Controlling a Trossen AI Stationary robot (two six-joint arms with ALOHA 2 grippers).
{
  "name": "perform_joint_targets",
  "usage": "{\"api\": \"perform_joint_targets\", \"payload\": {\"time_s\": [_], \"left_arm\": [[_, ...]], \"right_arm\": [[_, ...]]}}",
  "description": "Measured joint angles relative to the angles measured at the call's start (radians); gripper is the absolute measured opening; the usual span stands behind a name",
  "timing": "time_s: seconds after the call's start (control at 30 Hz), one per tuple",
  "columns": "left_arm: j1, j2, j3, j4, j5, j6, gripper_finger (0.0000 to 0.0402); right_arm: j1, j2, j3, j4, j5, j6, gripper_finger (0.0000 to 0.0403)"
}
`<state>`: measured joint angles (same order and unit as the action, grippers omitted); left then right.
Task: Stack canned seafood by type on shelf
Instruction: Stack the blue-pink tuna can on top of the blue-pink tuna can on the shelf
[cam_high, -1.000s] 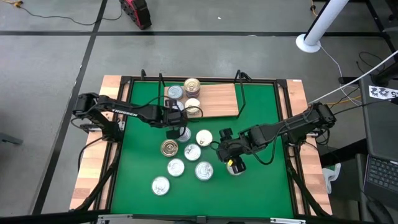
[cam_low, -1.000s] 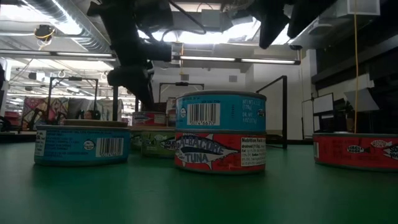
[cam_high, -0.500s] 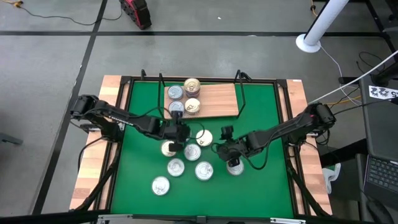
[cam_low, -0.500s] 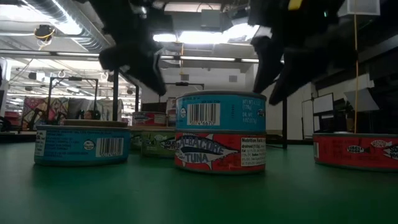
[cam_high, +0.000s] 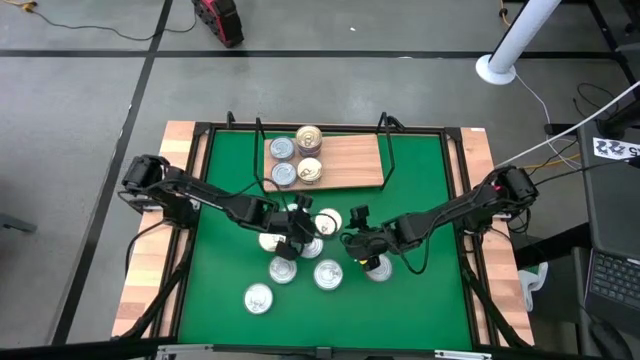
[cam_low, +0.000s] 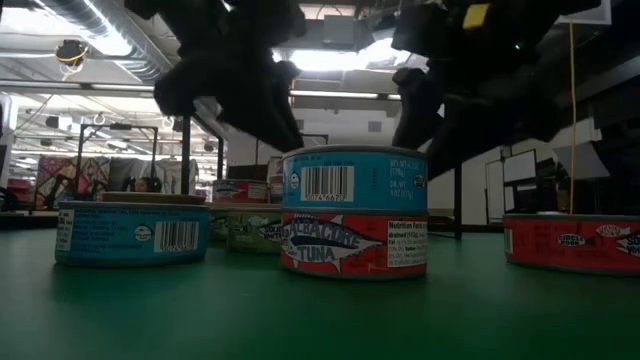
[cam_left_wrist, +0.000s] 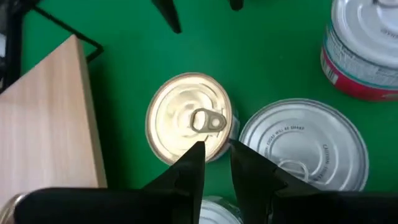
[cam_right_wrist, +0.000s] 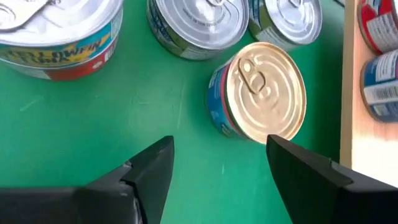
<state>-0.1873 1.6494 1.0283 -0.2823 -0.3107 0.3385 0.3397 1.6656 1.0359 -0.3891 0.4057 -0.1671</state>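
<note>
Several tins of canned seafood stand loose on the green mat (cam_high: 225, 200), among them a gold-lidded one (cam_high: 328, 221) near the shelf's front edge. Several more stand on the shelf (cam_high: 350, 160), a light wooden board at the far side. My left gripper (cam_high: 302, 228) hangs over the loose tins just left of the gold-lidded tin (cam_left_wrist: 189, 118), its fingers a narrow gap apart with nothing between them. My right gripper (cam_high: 352, 239) hangs part open to the right of the same tin (cam_right_wrist: 261, 93), slanting down toward it. In the low view a blue tin (cam_low: 355, 177) sits on a red tuna tin (cam_low: 355, 243).
Silver-lidded tins crowd the mat around both grippers (cam_left_wrist: 305, 146) (cam_right_wrist: 199, 25) (cam_high: 328, 274) (cam_high: 258, 297). The shelf's black wire frame (cam_high: 388, 150) rises at its ends. Bare mat lies to the left (cam_high: 220, 250) and right (cam_high: 430, 180) of the tins.
My left gripper has gone from the shelf's front edge toward the near edge and right, over the loose tins, tipping and rolling as it went. My right gripper has come down toward the mat and tipped further down, staying part open.
</note>
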Motion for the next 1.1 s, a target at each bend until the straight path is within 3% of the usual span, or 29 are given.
{"api": "perform_joint_targets", "payload": {"time_s": [0.3,1.1], "left_arm": [[0.019,0.085,0.000,0.045,0.002,0.099,0.0072],[0.061,0.106,0.000,0.054,0.027,0.244,0.0072]], "right_arm": [[0.000,0.028,0.000,0.056,0.002,-0.127,0.0255],[0.000,0.073,0.000,0.096,-0.006,-0.130,0.0255]]}}
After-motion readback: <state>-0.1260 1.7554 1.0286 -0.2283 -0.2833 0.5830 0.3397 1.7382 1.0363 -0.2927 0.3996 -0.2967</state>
